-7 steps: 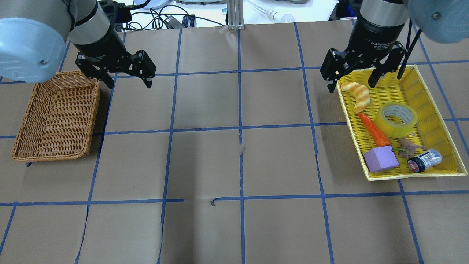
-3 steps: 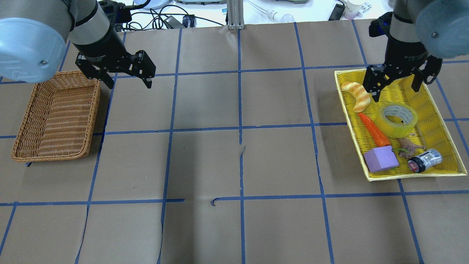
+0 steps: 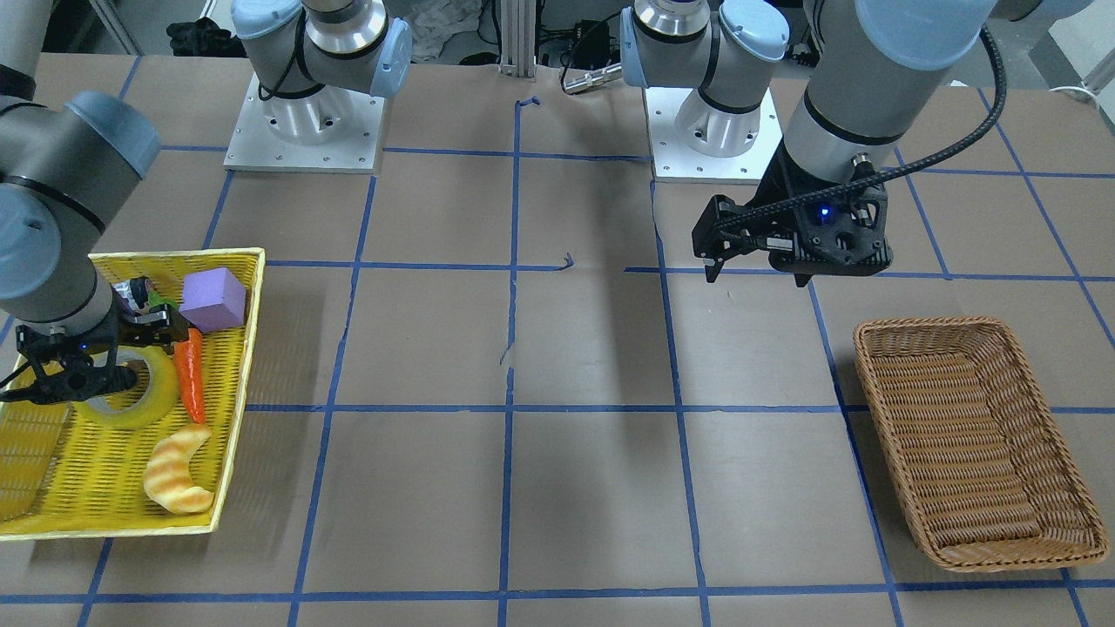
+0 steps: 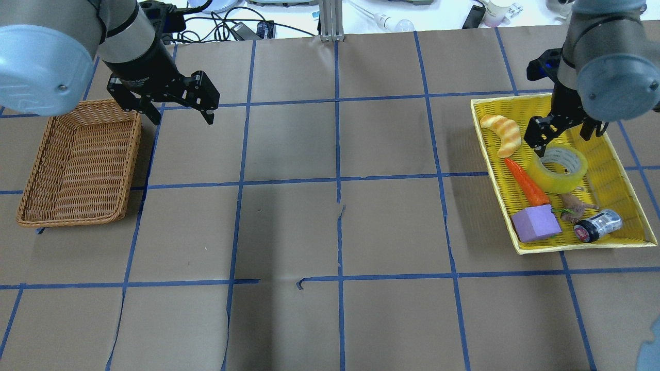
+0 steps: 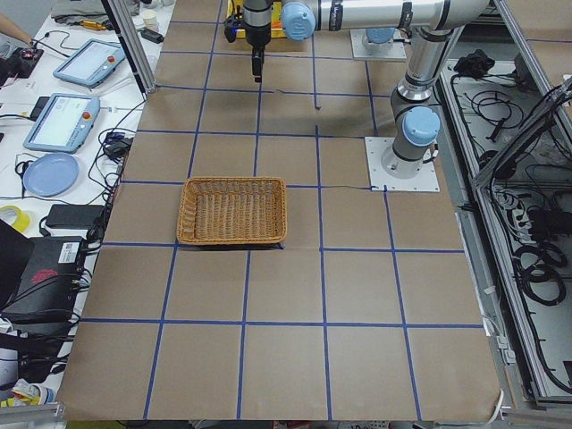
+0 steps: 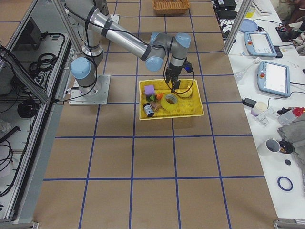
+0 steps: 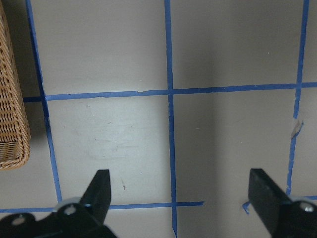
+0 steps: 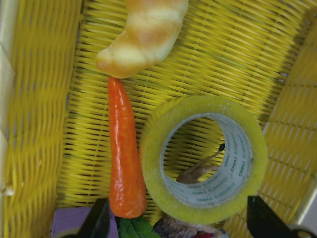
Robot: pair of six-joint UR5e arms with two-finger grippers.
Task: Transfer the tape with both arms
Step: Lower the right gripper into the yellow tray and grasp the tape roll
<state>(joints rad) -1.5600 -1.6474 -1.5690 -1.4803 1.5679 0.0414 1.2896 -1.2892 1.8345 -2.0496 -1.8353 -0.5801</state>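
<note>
The tape (image 4: 558,169), a yellow translucent roll with a pale core, lies flat in the yellow tray (image 4: 608,178) at the table's right. It also shows in the front view (image 3: 144,402) and the right wrist view (image 8: 151,163). My right gripper (image 4: 563,138) is open and hangs low over the tray, just behind the tape's far rim, its fingers straddling the roll's width (image 8: 181,220). My left gripper (image 4: 181,117) is open and empty, held above the table just right of the wicker basket (image 4: 31,190). The left wrist view shows it over bare paper (image 7: 181,186).
In the tray lie a croissant toy (image 4: 502,135), an orange carrot (image 4: 526,181) touching the tape's left side, a purple block (image 4: 536,223), a small can (image 4: 598,225) and a small toy figure (image 4: 575,205). Blue tape lines grid the brown paper table.
My right arm has swung right and forward and come down, bringing its open gripper from the tray's far-left corner to just behind the tape. My left arm has not moved.
</note>
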